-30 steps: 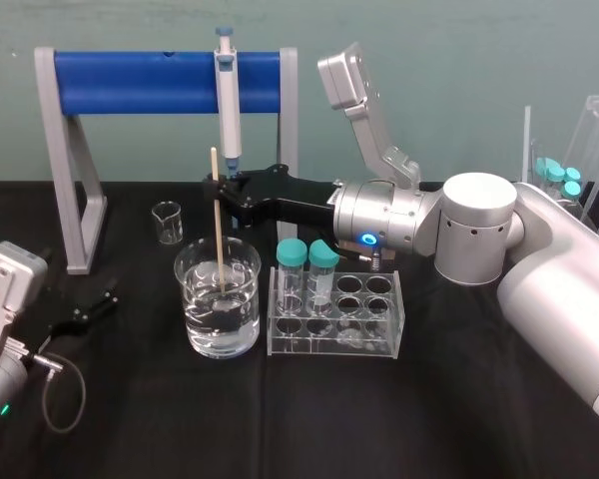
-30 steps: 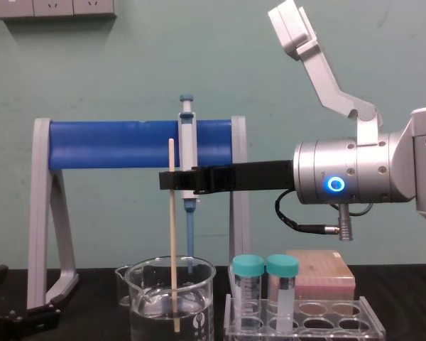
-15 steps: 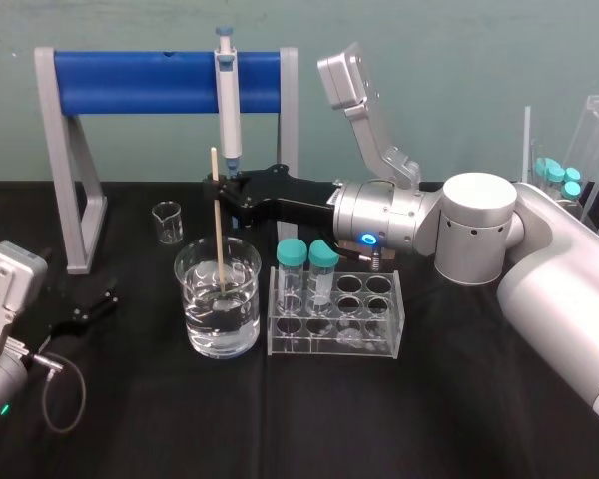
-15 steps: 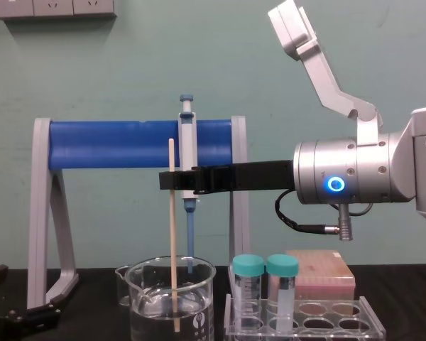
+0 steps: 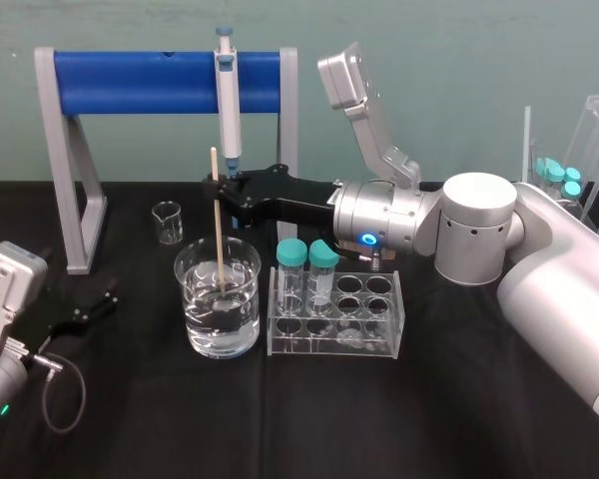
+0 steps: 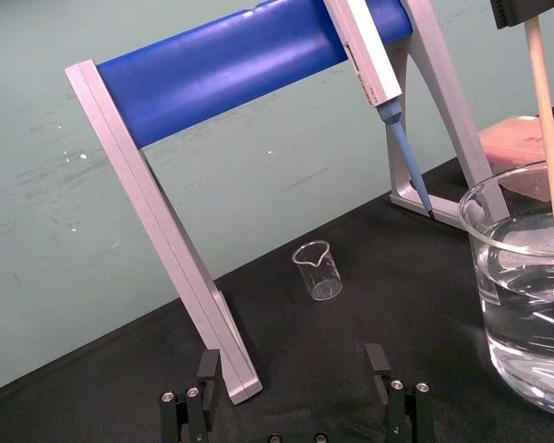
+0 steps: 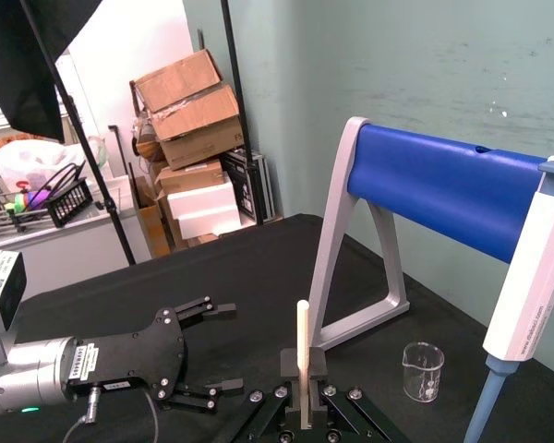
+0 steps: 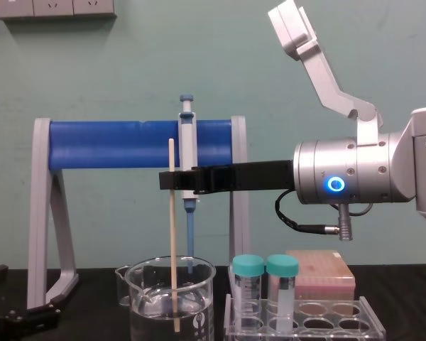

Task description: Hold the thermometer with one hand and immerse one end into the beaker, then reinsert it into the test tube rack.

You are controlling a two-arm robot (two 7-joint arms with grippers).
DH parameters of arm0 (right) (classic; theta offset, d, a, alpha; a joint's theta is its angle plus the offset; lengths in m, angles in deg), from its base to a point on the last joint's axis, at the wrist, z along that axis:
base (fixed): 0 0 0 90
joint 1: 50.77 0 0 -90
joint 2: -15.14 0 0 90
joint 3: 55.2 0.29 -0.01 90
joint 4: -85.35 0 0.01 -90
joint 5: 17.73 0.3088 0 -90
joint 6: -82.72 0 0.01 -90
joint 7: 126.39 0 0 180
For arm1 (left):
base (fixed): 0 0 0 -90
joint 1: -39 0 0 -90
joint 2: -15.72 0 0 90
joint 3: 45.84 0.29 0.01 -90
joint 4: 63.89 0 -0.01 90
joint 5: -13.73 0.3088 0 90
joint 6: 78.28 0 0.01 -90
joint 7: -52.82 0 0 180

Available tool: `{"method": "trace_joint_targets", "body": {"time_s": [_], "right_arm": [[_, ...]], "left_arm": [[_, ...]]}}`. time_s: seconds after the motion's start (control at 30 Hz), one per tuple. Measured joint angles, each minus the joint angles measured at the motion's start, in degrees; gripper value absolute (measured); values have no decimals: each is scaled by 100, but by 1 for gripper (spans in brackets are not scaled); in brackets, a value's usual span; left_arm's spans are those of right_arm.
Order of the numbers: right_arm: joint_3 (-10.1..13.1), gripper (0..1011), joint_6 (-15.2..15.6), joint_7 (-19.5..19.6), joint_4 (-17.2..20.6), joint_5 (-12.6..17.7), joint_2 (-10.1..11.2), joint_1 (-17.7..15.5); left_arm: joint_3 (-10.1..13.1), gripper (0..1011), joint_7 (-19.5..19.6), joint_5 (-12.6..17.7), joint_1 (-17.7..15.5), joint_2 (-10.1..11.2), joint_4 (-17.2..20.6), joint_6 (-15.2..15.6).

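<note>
**Fig.: immersion step, head + chest views.** R gripper (image 5: 216,185), centre-left of frame, is pinched on the thermometer (image 5: 218,215) a little below its top end. The thermometer is approx. vertical, with its lower end under the water in the beaker (image 5: 192,289), lower centre-left. The test tube rack (image 5: 379,344) stands just right of the beaker. Two teal-capped tubes (image 5: 293,254) fill its rear-left holes and the other holes look free. L gripper (image 5: 85,307), lower left, is held idle above the table w/ fingers spread.

Technique (judgement): the dip looks adequate.
- Lift straight up till the tip clears the rim.
- Keep the pinch firm, since a thin rod pivots easily.
- Move right, pass clear of the caps, centre over a free hole, then lower slowly.
</note>
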Motion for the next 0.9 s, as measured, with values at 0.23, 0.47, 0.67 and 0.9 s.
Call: {"method": "trace_joint_targets", "body": {"time_s": [0.23,0.47,0.67,0.9], "right_arm": [[0,55,0,0,0,0,0,0],[39,55,-58,-76,2,9,-3,-6],[161,55,-176,-160,125,93,48,-8],[397,55,-66,-130,408,342,189,-2]], "left_arm": [[0,1004,0,0,0,0,0,0],[0,1004,0,0,0,0,0,0],[0,1004,0,0,0,0,0,0],[0,1004,0,0,0,0,0,0]]}}
